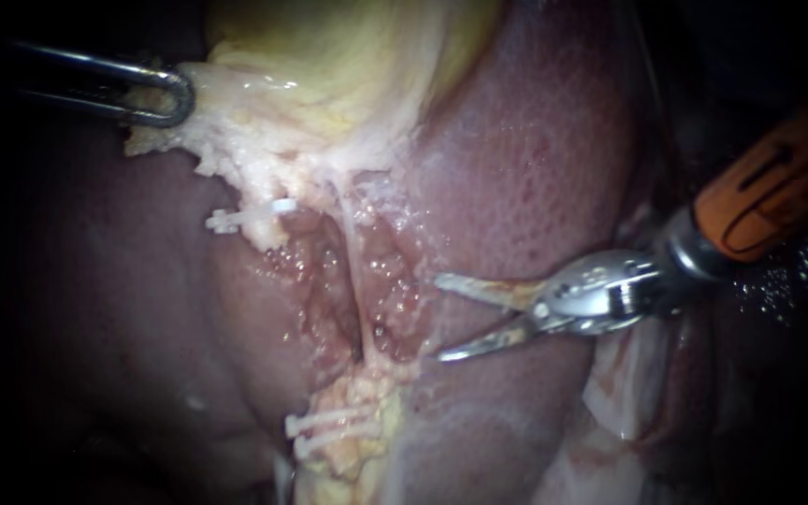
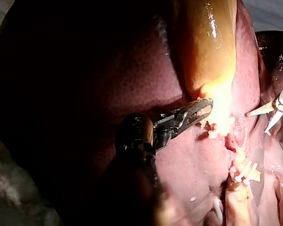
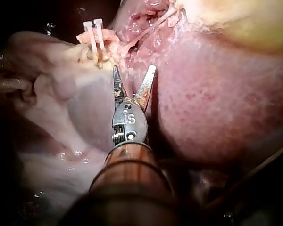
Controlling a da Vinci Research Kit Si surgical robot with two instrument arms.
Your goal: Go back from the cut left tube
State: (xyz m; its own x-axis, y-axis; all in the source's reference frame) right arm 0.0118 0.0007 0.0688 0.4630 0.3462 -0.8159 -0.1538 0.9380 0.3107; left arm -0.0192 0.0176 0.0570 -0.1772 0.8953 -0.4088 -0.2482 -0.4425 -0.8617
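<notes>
Up close, in the endoscope view, the right instrument point(image 1: 438, 317) enters from three o'clock over the liver point(image 1: 535, 140). Its two slim blades are spread wide and grip nothing, and their tips point toward nine o'clock at the edge of the raw bed at centre. The cut left tube point(image 1: 363, 404) lies in two parted ends. The lower stump sits at six o'clock and carries two white clips point(image 1: 324, 423). The upper end sits near ten o'clock from centre under a single clip point(image 1: 240, 218), with bare red tissue between them. A thin pale tube point(image 1: 355, 271) runs uncut from twelve to six o'clock through the bed, just short of the open blades. At ten o'clock the left instrument point(image 1: 168, 93) has its looped jaws clenched on the pale fatty edge of the yellow gallbladder point(image 1: 329, 56). In the left wrist view the left instrument point(image 2: 200, 110) bites that same pale edge below the gallbladder point(image 2: 205, 52). The right instrument point(image 2: 273, 110) stands open beyond it, near the paired clips point(image 2: 245, 169). In the right wrist view the parted blades point(image 3: 134, 69) rest just beside the two clips point(image 3: 94, 33), not touching them.
</notes>
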